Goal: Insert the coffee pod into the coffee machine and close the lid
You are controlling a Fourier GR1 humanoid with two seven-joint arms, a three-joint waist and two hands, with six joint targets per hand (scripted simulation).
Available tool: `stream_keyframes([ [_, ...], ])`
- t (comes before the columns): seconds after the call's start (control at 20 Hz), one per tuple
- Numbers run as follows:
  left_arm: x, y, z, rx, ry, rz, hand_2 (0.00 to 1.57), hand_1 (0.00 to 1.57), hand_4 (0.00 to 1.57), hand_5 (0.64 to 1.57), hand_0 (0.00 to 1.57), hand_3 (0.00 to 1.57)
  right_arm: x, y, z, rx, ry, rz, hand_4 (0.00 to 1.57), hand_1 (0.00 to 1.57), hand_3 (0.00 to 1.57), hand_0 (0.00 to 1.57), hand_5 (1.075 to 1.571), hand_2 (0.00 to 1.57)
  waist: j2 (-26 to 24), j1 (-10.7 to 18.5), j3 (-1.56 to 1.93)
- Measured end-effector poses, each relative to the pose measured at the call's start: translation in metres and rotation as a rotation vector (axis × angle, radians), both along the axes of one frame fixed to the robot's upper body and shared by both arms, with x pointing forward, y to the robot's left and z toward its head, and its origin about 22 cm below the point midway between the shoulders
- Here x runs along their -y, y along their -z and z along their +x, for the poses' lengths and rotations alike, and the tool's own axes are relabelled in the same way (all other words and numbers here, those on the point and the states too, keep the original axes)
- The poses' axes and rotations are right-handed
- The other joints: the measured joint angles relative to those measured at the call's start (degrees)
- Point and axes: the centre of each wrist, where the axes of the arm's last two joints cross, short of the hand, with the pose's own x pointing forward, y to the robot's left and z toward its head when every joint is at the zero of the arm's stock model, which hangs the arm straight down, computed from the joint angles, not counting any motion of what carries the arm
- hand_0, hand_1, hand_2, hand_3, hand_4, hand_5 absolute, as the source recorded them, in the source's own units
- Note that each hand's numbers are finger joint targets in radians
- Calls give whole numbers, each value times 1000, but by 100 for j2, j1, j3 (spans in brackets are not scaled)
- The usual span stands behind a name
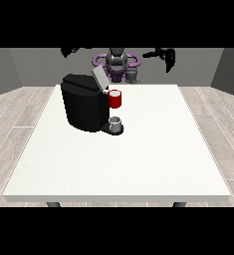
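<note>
The black coffee machine stands on the left half of the white table, with its grey lid tilted up and open. A red thing at the machine sits at its front, under the lid. Lower down, a grey thing rests on the machine's base. The hand at the view's right is raised above the far edge, fingers straight and hanging down, holding nothing. The hand at the view's left is raised above the machine.
The table's near edge runs across the view's bottom. Wooden floor lies on both sides, and grey walls stand behind the robot.
</note>
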Motion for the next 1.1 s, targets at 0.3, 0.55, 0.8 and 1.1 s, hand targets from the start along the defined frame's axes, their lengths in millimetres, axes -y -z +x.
stream_keyframes([
  [0.3,4,8,-16,-2,-2,-74,0,0,0,1571,0,0,-3,-18,12,30,-67,-36,238,0,0,0,1571,0,115,273,2],
  [0.55,-2,4,-27,30,-10,-98,0,0,103,1571,0,0,-16,-24,20,50,-123,-64,123,0,0,0,1571,0,311,344,1],
  [0.8,2,0,-42,38,-16,-113,0,0,0,1571,0,0,-16,-24,28,47,-147,-48,0,0,0,0,1571,0,474,425,2],
  [1.1,9,-11,-51,88,-29,-137,0,0,0,1571,0,0,-16,-28,48,50,-140,-29,0,0,0,0,1571,0,892,487,3],
])
